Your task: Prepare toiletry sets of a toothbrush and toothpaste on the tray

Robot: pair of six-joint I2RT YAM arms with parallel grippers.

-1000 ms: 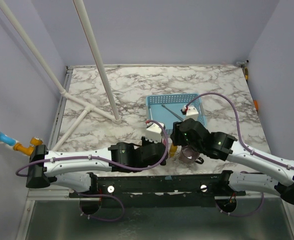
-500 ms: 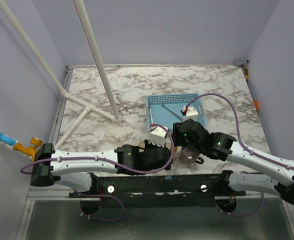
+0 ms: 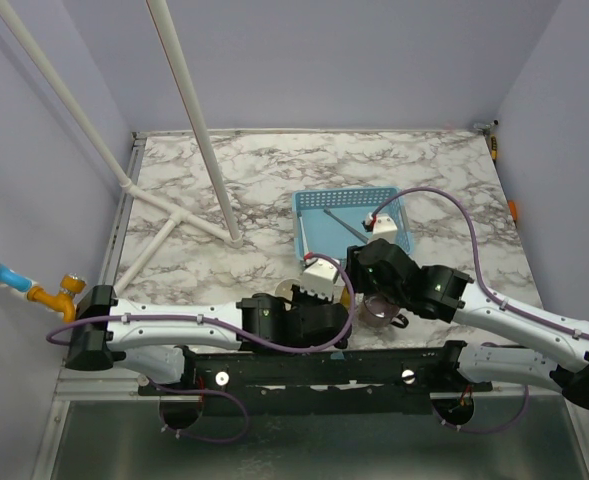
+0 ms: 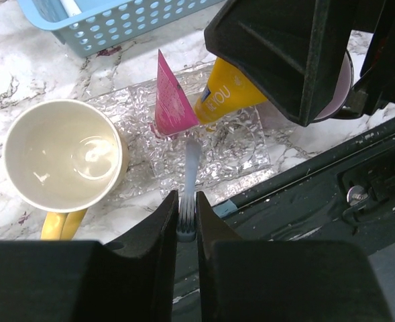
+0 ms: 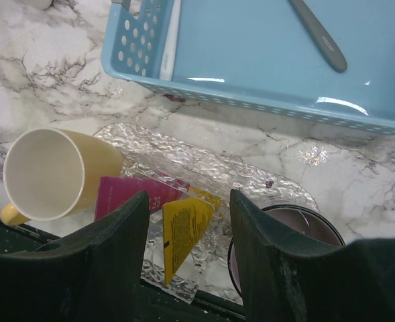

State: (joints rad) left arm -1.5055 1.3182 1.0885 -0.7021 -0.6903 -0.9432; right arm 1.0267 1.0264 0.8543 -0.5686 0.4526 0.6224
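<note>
Because each brush belongs with a paste, my left gripper (image 4: 187, 221) is pinched on the near end of the pale blue toothbrush (image 4: 191, 168). I am laying it on the glass tray (image 4: 237, 144) so its far end reaches the pink tube (image 4: 170, 100). The yellow tube (image 4: 227, 100) lies on the tray just beside the pink one. It sits under my right gripper (image 5: 188, 196), whose fingers are spread and empty. The grey toothbrush (image 5: 318, 33) waits in the basket (image 5: 251, 100) beyond the tray. Since a second ago, my left arm has moved further over the tray.

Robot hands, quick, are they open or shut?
Left gripper: shut on the pale blue toothbrush.
Right gripper: open, holding nothing.
</note>
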